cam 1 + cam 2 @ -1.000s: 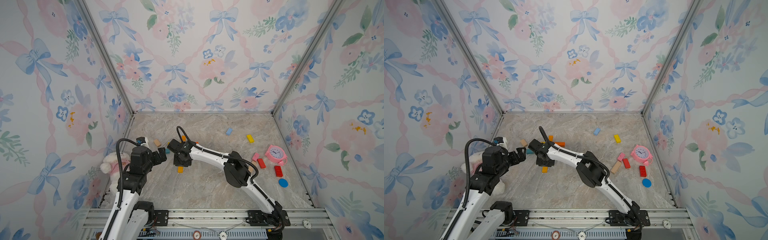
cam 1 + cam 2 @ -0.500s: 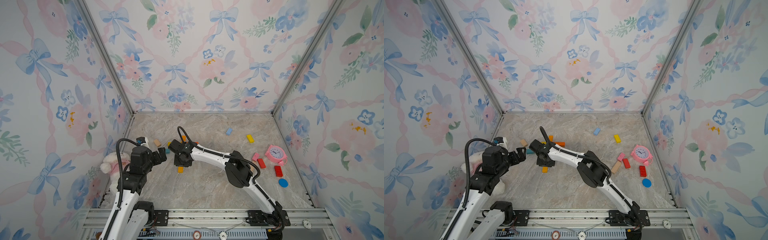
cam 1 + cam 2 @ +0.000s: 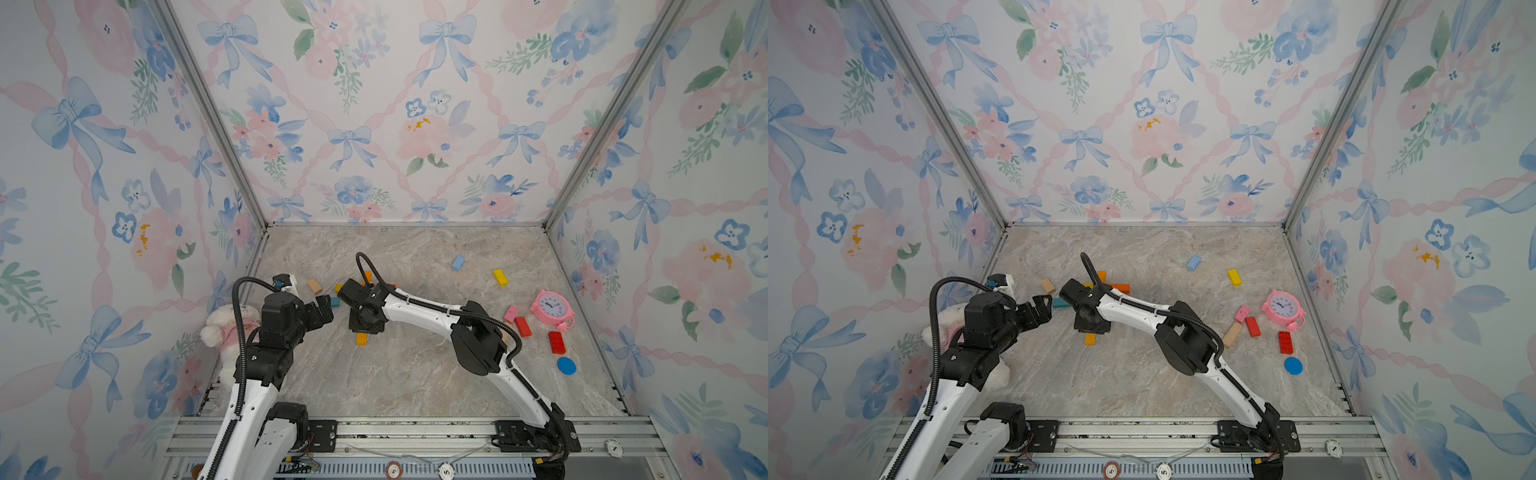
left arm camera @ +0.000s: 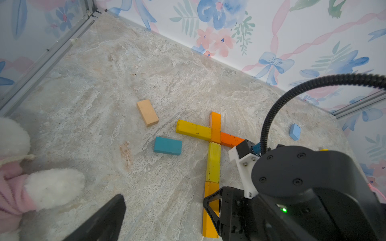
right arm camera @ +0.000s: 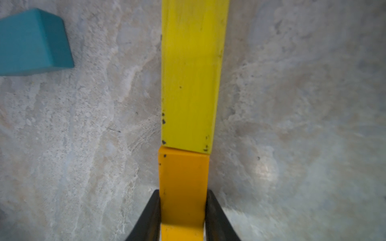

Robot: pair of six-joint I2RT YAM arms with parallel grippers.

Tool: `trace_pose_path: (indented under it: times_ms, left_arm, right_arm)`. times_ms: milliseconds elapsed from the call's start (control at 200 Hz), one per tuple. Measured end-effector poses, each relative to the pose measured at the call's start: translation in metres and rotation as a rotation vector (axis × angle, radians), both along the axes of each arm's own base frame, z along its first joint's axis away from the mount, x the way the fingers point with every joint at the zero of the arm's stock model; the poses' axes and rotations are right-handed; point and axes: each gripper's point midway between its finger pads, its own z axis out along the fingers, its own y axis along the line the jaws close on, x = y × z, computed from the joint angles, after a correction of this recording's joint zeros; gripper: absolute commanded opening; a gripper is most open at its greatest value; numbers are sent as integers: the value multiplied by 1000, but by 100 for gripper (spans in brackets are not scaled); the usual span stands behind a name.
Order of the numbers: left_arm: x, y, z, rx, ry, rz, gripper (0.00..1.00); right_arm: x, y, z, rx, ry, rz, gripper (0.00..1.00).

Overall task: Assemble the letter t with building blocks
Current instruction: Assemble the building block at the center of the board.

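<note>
A cross of building blocks lies on the marble floor. Its yellow bar (image 4: 193,131), orange top (image 4: 215,125) and orange right arm (image 4: 230,140) meet above a yellow stem (image 4: 214,162). An amber block (image 5: 183,173) butts end to end against that stem (image 5: 191,73). My right gripper (image 5: 183,208) is shut on the amber block, one finger on each long side, and in both top views it (image 3: 362,332) covers all but the block's near end (image 3: 1090,339). My left gripper (image 3: 326,305) hangs open just left of the cross with nothing in it. Only one of its fingers (image 4: 104,219) shows in its wrist view.
A teal block (image 4: 167,146) and a bare wood block (image 4: 147,112) lie left of the cross. Light blue (image 3: 458,263), yellow (image 3: 500,277), pink (image 3: 510,313) and red (image 3: 523,326) blocks are scattered right, near a pink clock (image 3: 552,306) and blue disc (image 3: 566,365); a plush toy (image 3: 224,328) is at the far left.
The right wrist has edged very slightly to the right. The amber block, the cross and the left arm stay where they were.
</note>
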Motion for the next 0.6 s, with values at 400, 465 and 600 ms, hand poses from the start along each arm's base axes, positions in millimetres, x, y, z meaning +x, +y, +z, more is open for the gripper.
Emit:
trace_pose_path:
  times_ms: [400, 465, 600]
  left_arm:
    - [0, 0, 0, 0, 0, 0, 98]
    - [0, 0, 0, 0, 0, 0, 98]
    - [0, 0, 0, 0, 0, 0, 98]
  right_arm:
    - [0, 0, 1, 7, 1, -8, 45]
    - [0, -1, 1, 11, -1, -7, 49]
    - [-6, -9, 4, 11, -3, 2, 58]
